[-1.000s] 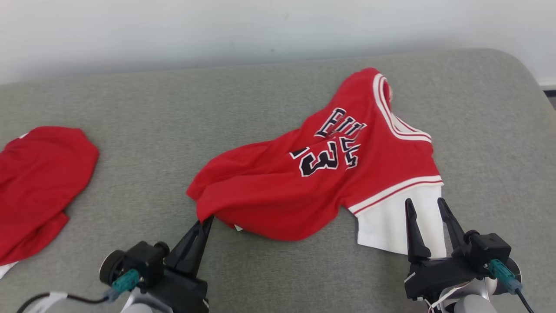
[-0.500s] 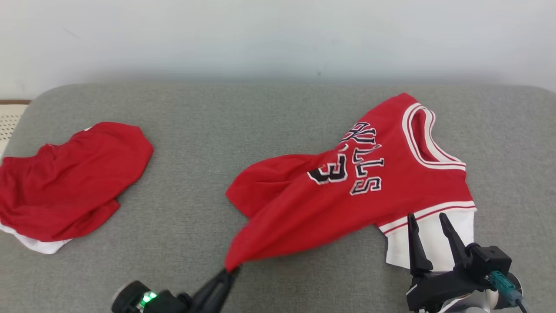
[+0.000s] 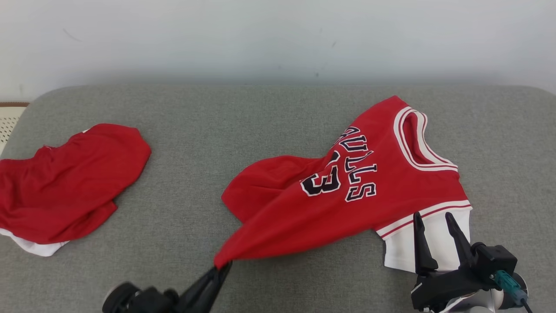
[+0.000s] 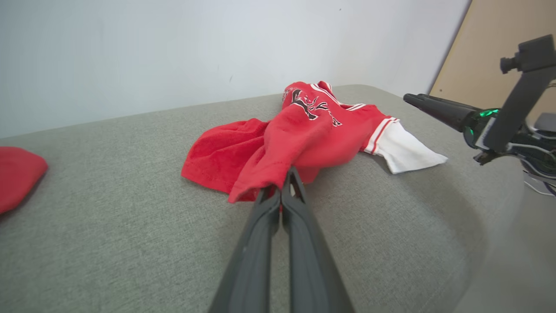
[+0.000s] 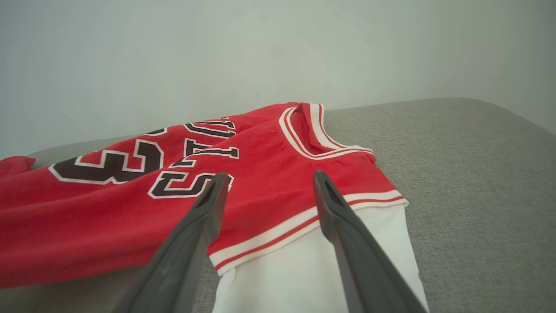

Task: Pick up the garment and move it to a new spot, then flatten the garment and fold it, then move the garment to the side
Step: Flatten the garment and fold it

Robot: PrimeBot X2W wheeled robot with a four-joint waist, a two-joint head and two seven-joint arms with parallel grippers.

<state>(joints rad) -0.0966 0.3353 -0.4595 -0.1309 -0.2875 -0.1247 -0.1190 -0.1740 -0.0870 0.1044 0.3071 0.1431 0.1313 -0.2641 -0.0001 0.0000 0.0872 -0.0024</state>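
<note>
The garment (image 3: 347,191) is a red jersey with black lettering, white-striped trim and a white sleeve, lying rumpled on the right half of the grey cushioned surface (image 3: 243,126). My left gripper (image 3: 223,266) is shut on its lower hem corner, which is stretched toward me; the left wrist view shows that red corner (image 4: 260,182) pinched at the tips of the gripper (image 4: 283,182). My right gripper (image 3: 433,215) stands open over the white sleeve (image 3: 406,248), holding nothing. In the right wrist view the right gripper (image 5: 270,180) hovers above the jersey (image 5: 130,200) and its sleeve (image 5: 312,269).
A second red garment (image 3: 65,182) with a white edge lies crumpled at the far left of the surface. A pale wall (image 3: 278,39) runs behind. The surface's rounded right corner (image 3: 538,104) is close to the jersey. Bare grey fabric lies between the two garments.
The head camera has shifted, so the whole scene sits differently. My left gripper has drawn the hem corner toward me, stretching the jersey out. The right gripper has kept its place over the white sleeve.
</note>
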